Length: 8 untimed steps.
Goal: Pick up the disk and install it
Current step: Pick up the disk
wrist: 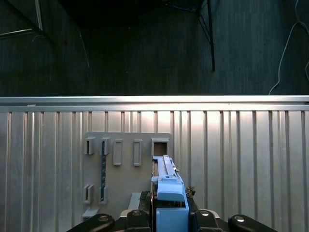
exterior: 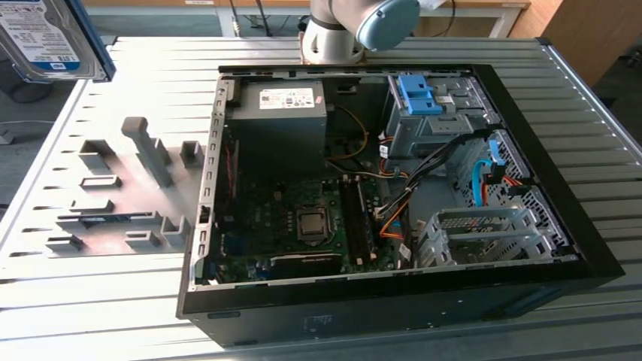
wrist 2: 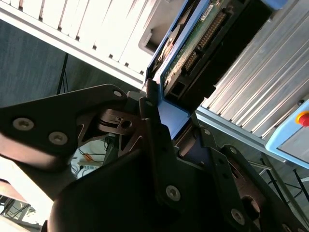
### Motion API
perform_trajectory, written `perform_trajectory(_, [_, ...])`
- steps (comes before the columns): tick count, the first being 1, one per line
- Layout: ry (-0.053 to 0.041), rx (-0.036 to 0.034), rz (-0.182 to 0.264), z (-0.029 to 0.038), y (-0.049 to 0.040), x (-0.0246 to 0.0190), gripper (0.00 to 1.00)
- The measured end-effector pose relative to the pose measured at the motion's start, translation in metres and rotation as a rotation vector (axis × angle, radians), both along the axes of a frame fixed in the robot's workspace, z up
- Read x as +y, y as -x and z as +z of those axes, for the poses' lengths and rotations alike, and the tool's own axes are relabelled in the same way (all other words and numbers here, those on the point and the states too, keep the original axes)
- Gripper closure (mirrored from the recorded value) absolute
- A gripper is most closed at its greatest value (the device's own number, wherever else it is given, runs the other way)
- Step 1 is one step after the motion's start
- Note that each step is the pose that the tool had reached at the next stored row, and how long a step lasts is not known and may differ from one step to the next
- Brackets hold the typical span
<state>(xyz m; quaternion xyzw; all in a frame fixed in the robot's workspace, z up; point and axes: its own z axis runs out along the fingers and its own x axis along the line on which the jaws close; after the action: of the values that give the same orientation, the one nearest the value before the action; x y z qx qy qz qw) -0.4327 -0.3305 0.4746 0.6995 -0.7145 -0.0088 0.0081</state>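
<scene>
I count 1 gripper (wrist 2: 171, 115) of mine and 1 disk (exterior: 45, 37). On the 1 ribbed metal table (exterior: 90, 316) I see 1 open computer case (exterior: 573, 252) and 1 grey slotted plate (exterior: 110, 226). Inside the case I count 1 power supply (exterior: 281, 124), 1 blue bracket (exterior: 422, 94), 1 silver drive cage (exterior: 482, 235) and 1 motherboard (exterior: 281, 218).

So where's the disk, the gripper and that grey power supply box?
disk (exterior: 42, 34): exterior view, on its white-and-blue label.
gripper (wrist 2: 174, 121): second wrist view, midway between its fingertips, clamped on the disk's blue rail.
power supply (exterior: 276, 135): exterior view, on its grey side.
</scene>
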Motion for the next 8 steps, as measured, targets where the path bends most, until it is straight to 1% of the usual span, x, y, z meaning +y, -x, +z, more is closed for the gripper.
perform_trajectory(8, [0.0000,0.0000,0.000,0.0000,-0.0047,0.0000,0.64])
